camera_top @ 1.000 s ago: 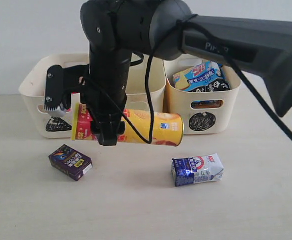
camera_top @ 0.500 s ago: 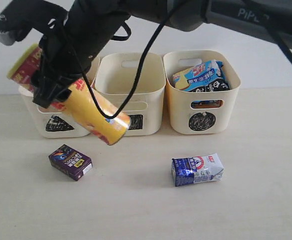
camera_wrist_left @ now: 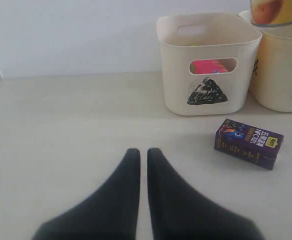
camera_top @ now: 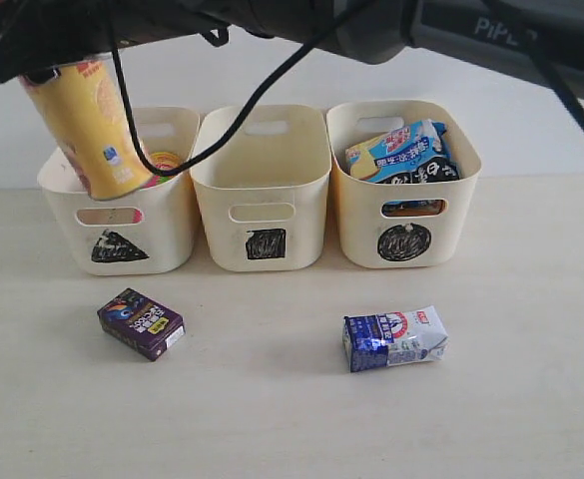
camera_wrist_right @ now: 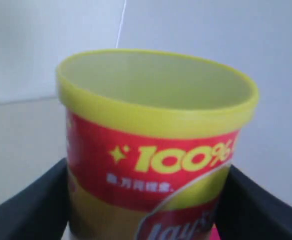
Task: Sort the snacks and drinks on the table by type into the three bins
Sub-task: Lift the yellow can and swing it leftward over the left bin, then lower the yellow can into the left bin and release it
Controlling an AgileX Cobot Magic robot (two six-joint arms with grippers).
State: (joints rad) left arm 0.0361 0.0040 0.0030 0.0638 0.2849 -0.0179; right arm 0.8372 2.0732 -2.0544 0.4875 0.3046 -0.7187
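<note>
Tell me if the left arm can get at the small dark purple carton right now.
Probably yes. Only bare pale beige table lies between the shut left gripper and the small dark purple rectangular carton; its jaws must open first.

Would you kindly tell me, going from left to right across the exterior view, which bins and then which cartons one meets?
Bins: triangle bin → square bin → circle bin. Cartons: dark purple carton → blue and white carton.
</note>
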